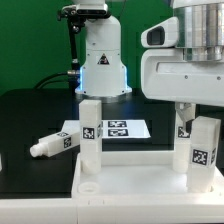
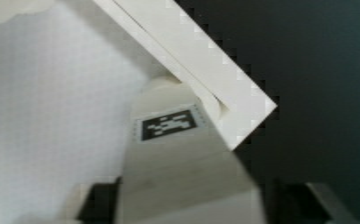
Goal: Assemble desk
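Observation:
The white desk tabletop [image 1: 140, 188] lies rim-up at the front of the black table. One white leg [image 1: 90, 130] stands upright in its far corner socket on the exterior view's left. My gripper [image 1: 198, 112] hangs over the corner on the exterior view's right, closing on a second upright tagged leg [image 1: 205, 152]. In the wrist view that leg [image 2: 186, 175] fills the gap between my dark fingers [image 2: 100, 200], its tag facing the camera, with the tabletop's rim [image 2: 195, 60] just beyond it. A third leg [image 1: 55, 145] lies on its side on the table.
The marker board [image 1: 122, 128] lies flat behind the tabletop, in front of the robot base [image 1: 100, 60]. Another tagged white piece [image 1: 183, 128] shows just behind the leg between my fingers.

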Controlling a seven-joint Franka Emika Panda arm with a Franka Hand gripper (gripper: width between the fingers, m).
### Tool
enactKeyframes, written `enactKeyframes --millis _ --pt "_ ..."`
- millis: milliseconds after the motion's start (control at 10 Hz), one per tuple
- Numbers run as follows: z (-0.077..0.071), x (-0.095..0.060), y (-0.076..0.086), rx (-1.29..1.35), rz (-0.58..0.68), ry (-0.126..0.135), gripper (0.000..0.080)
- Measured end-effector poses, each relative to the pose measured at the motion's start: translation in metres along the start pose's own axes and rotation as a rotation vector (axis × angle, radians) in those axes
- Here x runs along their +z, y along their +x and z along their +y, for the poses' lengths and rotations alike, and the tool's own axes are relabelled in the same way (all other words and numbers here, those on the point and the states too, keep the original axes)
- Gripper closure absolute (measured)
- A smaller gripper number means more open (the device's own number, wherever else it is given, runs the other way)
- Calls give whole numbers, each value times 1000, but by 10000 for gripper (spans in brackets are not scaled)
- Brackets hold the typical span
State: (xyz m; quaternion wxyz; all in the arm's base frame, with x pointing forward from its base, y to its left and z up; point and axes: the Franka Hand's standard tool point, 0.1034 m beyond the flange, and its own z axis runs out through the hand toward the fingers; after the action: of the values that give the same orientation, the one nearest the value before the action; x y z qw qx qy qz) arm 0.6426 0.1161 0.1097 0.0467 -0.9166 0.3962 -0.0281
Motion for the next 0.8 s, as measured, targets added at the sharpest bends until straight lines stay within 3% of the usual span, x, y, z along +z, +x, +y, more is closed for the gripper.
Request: enactKeyframes --millis 100,400,800 --pt "4 1 0 78 -7 -10 508" --pt "4 1 1 347 -10 -10 509" --pt "2 1 2 971 -84 21 510"
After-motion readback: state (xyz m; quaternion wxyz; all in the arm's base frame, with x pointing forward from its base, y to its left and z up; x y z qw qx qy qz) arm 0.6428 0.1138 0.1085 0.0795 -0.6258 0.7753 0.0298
